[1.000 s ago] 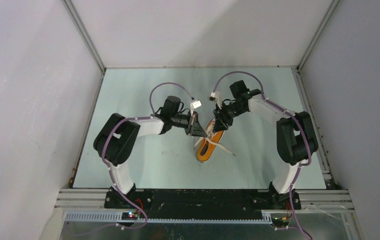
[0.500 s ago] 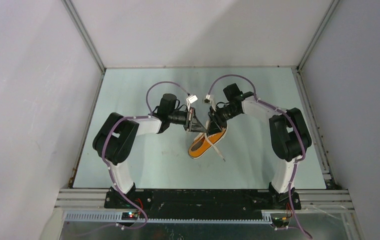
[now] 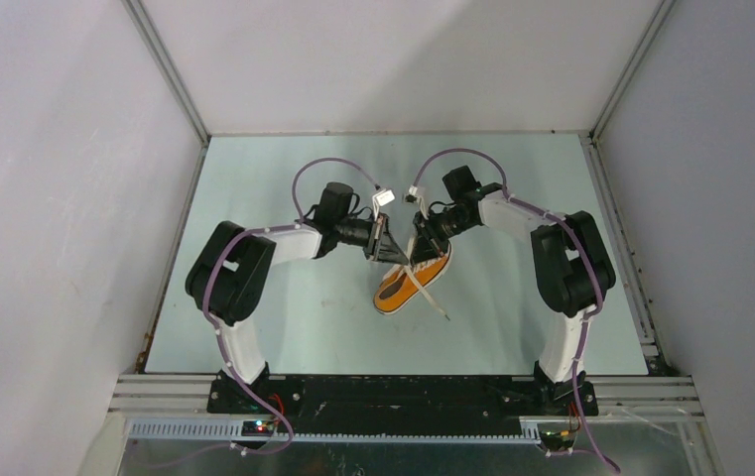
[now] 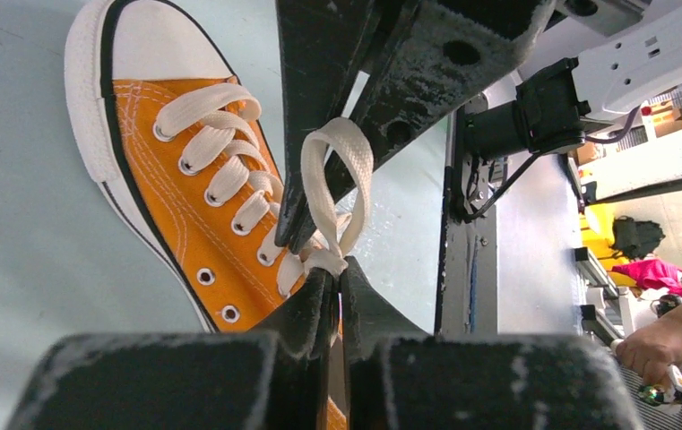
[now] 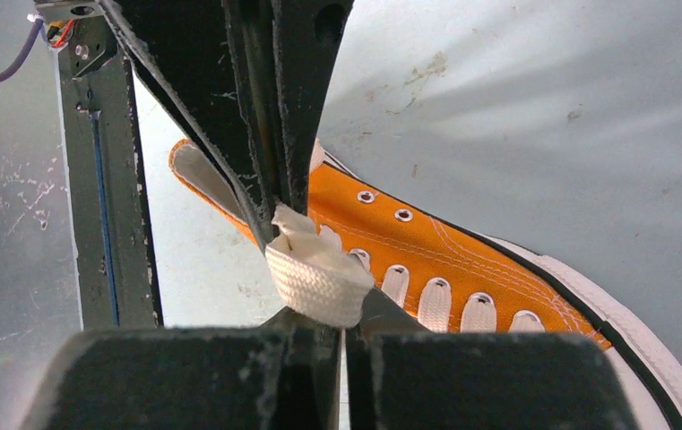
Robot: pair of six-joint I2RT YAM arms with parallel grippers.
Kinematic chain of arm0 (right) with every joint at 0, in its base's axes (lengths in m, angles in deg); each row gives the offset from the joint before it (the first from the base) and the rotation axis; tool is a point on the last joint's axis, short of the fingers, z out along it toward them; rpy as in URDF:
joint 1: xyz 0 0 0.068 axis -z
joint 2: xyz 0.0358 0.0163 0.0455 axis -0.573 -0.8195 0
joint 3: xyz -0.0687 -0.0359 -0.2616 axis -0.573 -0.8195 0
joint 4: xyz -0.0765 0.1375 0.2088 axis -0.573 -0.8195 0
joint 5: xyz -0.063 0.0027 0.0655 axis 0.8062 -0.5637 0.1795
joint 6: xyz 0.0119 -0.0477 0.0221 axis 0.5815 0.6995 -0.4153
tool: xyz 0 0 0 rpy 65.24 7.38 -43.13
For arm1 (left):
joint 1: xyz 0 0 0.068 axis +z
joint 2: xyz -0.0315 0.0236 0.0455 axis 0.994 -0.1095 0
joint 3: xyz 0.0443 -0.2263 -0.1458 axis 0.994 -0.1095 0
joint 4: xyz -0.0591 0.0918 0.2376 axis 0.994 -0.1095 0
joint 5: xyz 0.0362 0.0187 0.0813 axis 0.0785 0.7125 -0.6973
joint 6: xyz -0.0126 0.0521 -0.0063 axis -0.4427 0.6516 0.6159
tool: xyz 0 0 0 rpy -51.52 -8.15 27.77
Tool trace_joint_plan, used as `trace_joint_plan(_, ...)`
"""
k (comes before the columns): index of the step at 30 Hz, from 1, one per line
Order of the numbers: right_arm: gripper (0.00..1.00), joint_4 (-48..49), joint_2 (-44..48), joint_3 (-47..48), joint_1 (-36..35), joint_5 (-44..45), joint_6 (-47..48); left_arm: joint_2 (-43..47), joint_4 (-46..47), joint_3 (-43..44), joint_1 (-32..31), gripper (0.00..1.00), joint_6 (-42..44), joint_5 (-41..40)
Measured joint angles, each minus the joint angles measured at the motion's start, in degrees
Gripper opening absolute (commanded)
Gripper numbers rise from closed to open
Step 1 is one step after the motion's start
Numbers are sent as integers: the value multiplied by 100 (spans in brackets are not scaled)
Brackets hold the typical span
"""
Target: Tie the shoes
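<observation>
The orange shoe [image 3: 411, 283] with white toe cap stands upright mid-table, toe toward the far right. Both grippers meet over its laces. My left gripper [image 4: 338, 273] is shut on the base of a white lace loop [image 4: 332, 175], just above the eyelets of the shoe [image 4: 185, 193]. Opposite it, the right gripper [image 5: 339, 315] is shut on the top of that lace loop [image 5: 317, 278], with the shoe [image 5: 462, 255] behind. In the top view the left gripper [image 3: 394, 254] and the right gripper [image 3: 419, 248] nearly touch.
Loose lace ends [image 3: 435, 299] trail from the shoe toward the near right. A metal rail [image 3: 403, 382] runs along the near edge, and grey walls [image 3: 75, 198] enclose the pale green table [image 3: 284, 307]. A person's hand [image 4: 655, 351] shows outside the cell.
The right gripper has shut on the lace loop. Both grippers shifted slightly left, and the shoe slid left and turned with them.
</observation>
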Motion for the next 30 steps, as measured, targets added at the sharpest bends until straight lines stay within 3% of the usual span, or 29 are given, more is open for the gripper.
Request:
trace_joint_plan(7, 0, -17, 0, 0, 52, -50, 0, 0, -756, 177, 83, 14, 721, 13)
trace_joint_plan(13, 22, -101, 0, 0, 72, -87, -2, 0, -1502, 424, 85, 17, 1572, 44)
trace_joint_plan(18, 29, -201, 0, 0, 13, -125, 114, 0, -1847, 507, 85, 17, 1976, 125)
trace_joint_plan(25, 33, -247, 7, 0, -48, -157, 280, 0, -1915, 509, 85, 17, 2006, 188)
trace_joint_plan(30, 29, -249, 11, 0, -55, -170, 310, 0, -1322, 448, 90, 19, 1390, 271)
